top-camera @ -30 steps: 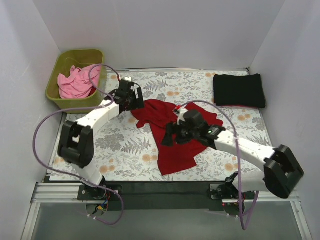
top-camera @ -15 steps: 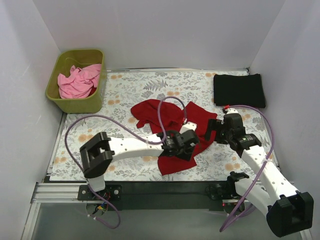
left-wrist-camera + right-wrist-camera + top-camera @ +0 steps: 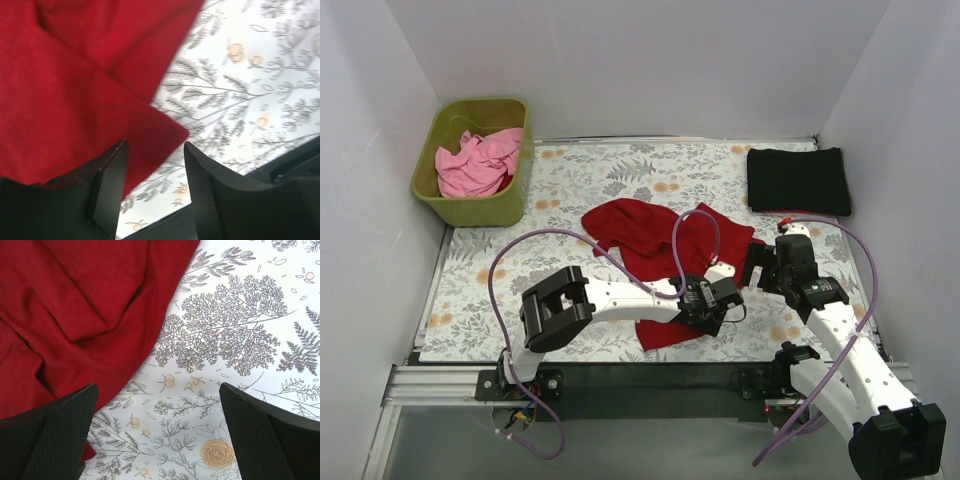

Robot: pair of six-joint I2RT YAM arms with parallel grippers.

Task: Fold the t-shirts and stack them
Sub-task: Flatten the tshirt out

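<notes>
The dark red t-shirt (image 3: 650, 245) lies crumpled on the middle of the table. My left gripper (image 3: 718, 305) hovers open and empty over its near right corner; in the left wrist view that corner (image 3: 165, 132) lies just ahead of the gripper (image 3: 155, 170). My right gripper (image 3: 752, 265) is open wide and empty beside the shirt's right edge. In the right wrist view, the gripper (image 3: 157, 430) is over bare cloth, with the red shirt (image 3: 85, 305) to its left. The black t-shirt (image 3: 798, 180) lies folded at the back right. The light pink t-shirt (image 3: 475, 160) is bunched in the bin.
The olive-green bin (image 3: 470, 205) stands at the back left, off the table's corner. The floral table cloth (image 3: 520, 270) covers the table. The left arm stretches across the near middle, its cable looping over the shirt. The table's dark front edge (image 3: 295, 160) is close to the left gripper.
The left arm swung from the shirt's back left corner to its near right corner. The right arm pulled back from the shirt's middle to its right edge. The shirt shifted slightly.
</notes>
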